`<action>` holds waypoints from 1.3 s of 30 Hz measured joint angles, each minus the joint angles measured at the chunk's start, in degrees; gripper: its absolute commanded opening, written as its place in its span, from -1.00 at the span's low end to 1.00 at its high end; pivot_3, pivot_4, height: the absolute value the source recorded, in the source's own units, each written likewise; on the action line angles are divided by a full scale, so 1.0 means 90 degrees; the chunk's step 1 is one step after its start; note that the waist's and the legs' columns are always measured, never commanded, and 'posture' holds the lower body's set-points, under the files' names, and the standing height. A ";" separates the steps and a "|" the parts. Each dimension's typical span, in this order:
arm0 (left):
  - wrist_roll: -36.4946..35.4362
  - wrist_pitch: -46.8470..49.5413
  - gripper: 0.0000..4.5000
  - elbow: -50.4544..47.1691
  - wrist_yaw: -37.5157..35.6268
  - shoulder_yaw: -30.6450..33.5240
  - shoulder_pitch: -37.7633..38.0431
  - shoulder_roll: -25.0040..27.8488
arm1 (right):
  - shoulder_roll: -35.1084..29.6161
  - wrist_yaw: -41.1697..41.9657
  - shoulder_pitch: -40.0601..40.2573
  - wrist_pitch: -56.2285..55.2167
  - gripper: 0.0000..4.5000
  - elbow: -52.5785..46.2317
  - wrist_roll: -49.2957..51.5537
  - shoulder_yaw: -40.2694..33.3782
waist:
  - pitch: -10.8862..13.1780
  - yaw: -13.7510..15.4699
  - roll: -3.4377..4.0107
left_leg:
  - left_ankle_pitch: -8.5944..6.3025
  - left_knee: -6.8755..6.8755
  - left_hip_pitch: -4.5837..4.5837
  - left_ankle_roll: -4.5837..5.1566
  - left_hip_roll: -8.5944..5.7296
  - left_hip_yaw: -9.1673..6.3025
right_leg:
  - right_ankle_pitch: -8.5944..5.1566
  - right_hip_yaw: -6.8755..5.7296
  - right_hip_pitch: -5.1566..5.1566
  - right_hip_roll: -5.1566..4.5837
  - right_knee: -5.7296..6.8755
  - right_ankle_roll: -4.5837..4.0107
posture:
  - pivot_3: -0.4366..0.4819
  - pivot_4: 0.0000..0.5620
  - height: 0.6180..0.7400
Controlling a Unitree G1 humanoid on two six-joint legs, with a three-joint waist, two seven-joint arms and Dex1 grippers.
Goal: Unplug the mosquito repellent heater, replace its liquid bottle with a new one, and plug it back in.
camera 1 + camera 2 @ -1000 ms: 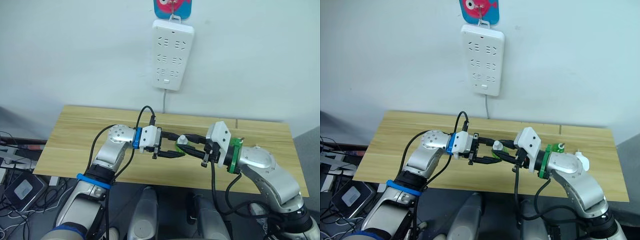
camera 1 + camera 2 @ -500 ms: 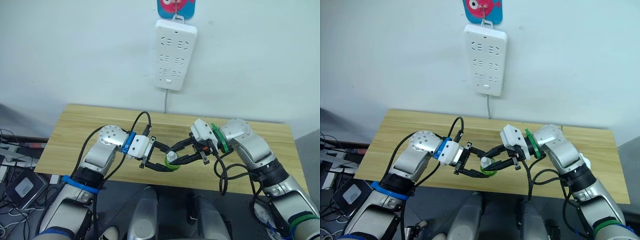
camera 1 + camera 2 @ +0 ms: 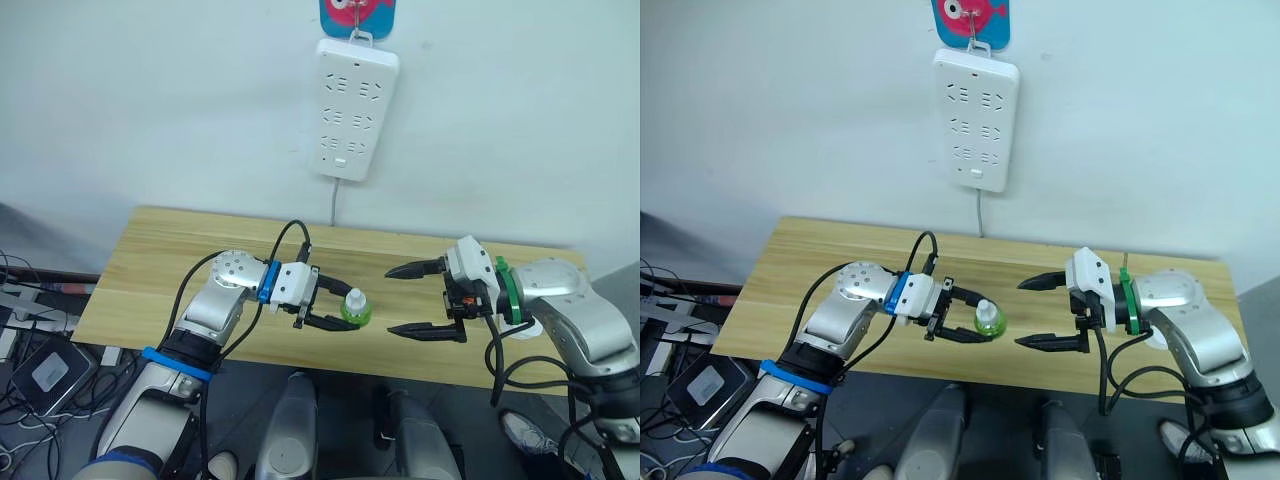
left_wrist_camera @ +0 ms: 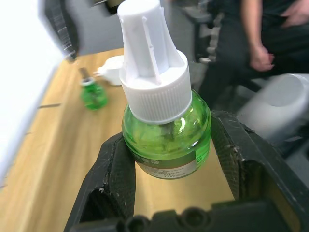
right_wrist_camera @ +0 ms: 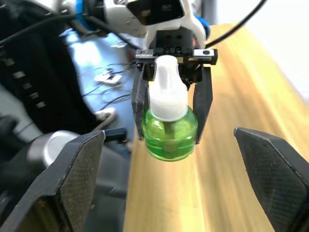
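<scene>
Over the pale wooden table [image 3: 160,260], left claw [image 3: 335,309] grips a green glass bottle [image 3: 354,309]; right claw [image 3: 418,298] gapes wide.

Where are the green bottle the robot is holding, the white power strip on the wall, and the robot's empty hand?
green bottle [image 4: 164,140]: left wrist view, green glass body.
power strip [image 3: 356,110]: left eye view, middle of its face.
right hand [image 3: 415,298]: left eye view, gap between open fingers.

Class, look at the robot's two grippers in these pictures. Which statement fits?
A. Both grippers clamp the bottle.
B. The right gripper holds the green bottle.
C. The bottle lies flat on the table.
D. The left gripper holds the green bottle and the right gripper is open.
D: the left gripper clamps the green bottle with the white cap, while the right gripper stands apart with its fingers spread wide.
</scene>
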 measured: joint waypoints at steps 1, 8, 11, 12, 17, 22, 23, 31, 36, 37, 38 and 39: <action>0.0014 0.0008 -0.02 0.0043 0.0101 0.0027 -0.0033 -0.0034 | 0.0134 -0.0297 0.0029 0.0135 0.99 -0.0177 -0.0003 -0.0024 | -0.0001 -0.0010 0.0001 | 0.0000 0.0000 0.0001 0.0000 0.0001 0.0000 | 0.0000 0.0001 0.0000 0.0000 0.0001 0.0000 | 0.61 -0.09 1.00; 0.0051 0.0090 -0.02 0.0151 0.0426 0.0045 -0.0066 -0.0098 | 0.1290 -0.2424 0.0380 0.0579 0.99 -0.0983 -0.0549 0.0350 | -0.0008 -0.0003 -0.0003 | 0.0002 0.0000 -0.0001 -0.0004 -0.0001 0.0002 | 0.0000 0.0001 -0.0002 0.0000 -0.0001 0.0000 | 0.59 -0.11 1.00; 0.0054 0.0093 -0.02 0.0159 0.0421 0.0042 -0.0066 -0.0108 | 0.1808 -0.3050 0.0151 0.0581 0.99 -0.0880 -0.0923 0.0763 | -0.0009 -0.0019 -0.0003 | 0.0010 -0.0001 -0.0001 -0.0017 0.0000 0.0000 | -0.0001 0.0000 -0.0002 0.0001 0.0000 0.0001 | 0.59 -0.12 1.00; 0.0060 0.0091 -0.02 0.0161 0.0419 0.0038 -0.0067 -0.0111 | 0.1934 -0.3205 0.0035 0.0569 0.99 -0.0807 -0.1041 0.0859 | -0.0011 -0.0031 -0.0006 | 0.0011 0.0000 -0.0001 -0.0018 0.0000 0.0000 | 0.0000 -0.0002 -0.0001 0.0001 0.0000 0.0001 | 0.59 -0.12 1.00; 0.0078 0.0084 -0.02 0.0195 0.0408 0.0035 -0.0087 -0.0146 | 0.1982 -0.3481 -0.0099 0.0534 0.99 -0.0532 -0.1272 0.0911 | -0.0016 -0.0022 -0.0013 | 0.0012 0.0000 -0.0005 -0.0022 -0.0002 0.0000 | 0.0005 -0.0002 0.0000 -0.0002 -0.0004 -0.0005 | 0.58 -0.12 1.00; 0.0140 0.0084 -0.02 0.0284 0.0415 0.0032 -0.0143 -0.0182 | 0.1319 -0.3117 0.0299 0.0534 0.99 -0.0790 -0.1049 0.0574 | -0.0017 -0.0023 -0.0014 | 0.0012 -0.0002 -0.0004 -0.0021 -0.0001 -0.0002 | 0.0005 -0.0004 -0.0001 -0.0001 -0.0003 -0.0005 | 0.58 -0.12 1.00; 0.0146 0.0084 -0.02 0.0286 0.0415 0.0032 -0.0143 -0.0185 | 0.1189 -0.3029 0.0378 0.0540 0.99 -0.0866 -0.0982 0.0492 | -0.0017 -0.0026 -0.0014 | 0.0012 -0.0003 -0.0004 -0.0021 -0.0001 -0.0002 | 0.0005 -0.0003 -0.0001 -0.0001 -0.0003 -0.0005 | 0.58 -0.12 1.00; 0.0148 0.0068 -0.02 0.0285 0.0402 0.0037 -0.0145 -0.0171 | 0.0394 -0.2506 0.0713 0.0904 0.99 -0.1239 -0.0113 -0.0476 | -0.0021 -0.0053 -0.0016 | 0.0012 0.0002 -0.0001 -0.0020 0.0000 -0.0001 | 0.0007 -0.0002 0.0001 0.0000 0.0002 -0.0005 | 0.57 -0.12 1.00; 0.0149 -0.0018 -0.02 0.0288 0.0399 0.0037 -0.0145 -0.0171 | 0.0675 -0.2442 0.0655 0.1388 0.59 -0.1399 0.0736 -0.0488 | -0.0021 -0.0072 -0.0017 | 0.0012 0.0002 -0.0001 -0.0020 0.0000 -0.0001 | 0.0008 -0.0001 0.0002 0.0000 0.0002 -0.0005 | 0.59 -0.12 1.00; 0.0149 -0.0025 -0.02 0.0289 0.0396 0.0037 -0.0145 -0.0171 | 0.0775 -0.2540 0.0579 0.1427 0.46 -0.1399 0.0749 -0.0429 | -0.0021 -0.0081 -0.0017 | 0.0012 0.0004 -0.0001 -0.0020 0.0000 -0.0001 | 0.0009 -0.0001 0.0002 0.0000 0.0002 -0.0004 | 0.59 -0.12 1.00; 0.0151 -0.0036 -0.02 0.0290 0.0389 0.0037 -0.0146 -0.0170 | 0.0923 -0.2686 0.0449 0.1495 0.46 -0.1397 0.0749 -0.0342 | -0.0022 -0.0098 -0.0017 | 0.0012 0.0006 -0.0001 -0.0020 0.0000 -0.0001 | 0.0010 -0.0001 0.0002 0.0000 0.0003 -0.0004 | 0.60 -0.12 1.00; 0.0151 -0.0043 -0.02 0.0290 0.0384 0.0035 -0.0147 -0.0171 | 0.0997 -0.2766 0.0385 0.1526 0.46 -0.1398 0.0751 -0.0302 | -0.0022 -0.0107 -0.0017 | 0.0013 0.0007 -0.0001 -0.0020 0.0000 -0.0001 | 0.0011 -0.0001 0.0002 0.0000 0.0003 -0.0004 | 0.60 -0.12 1.00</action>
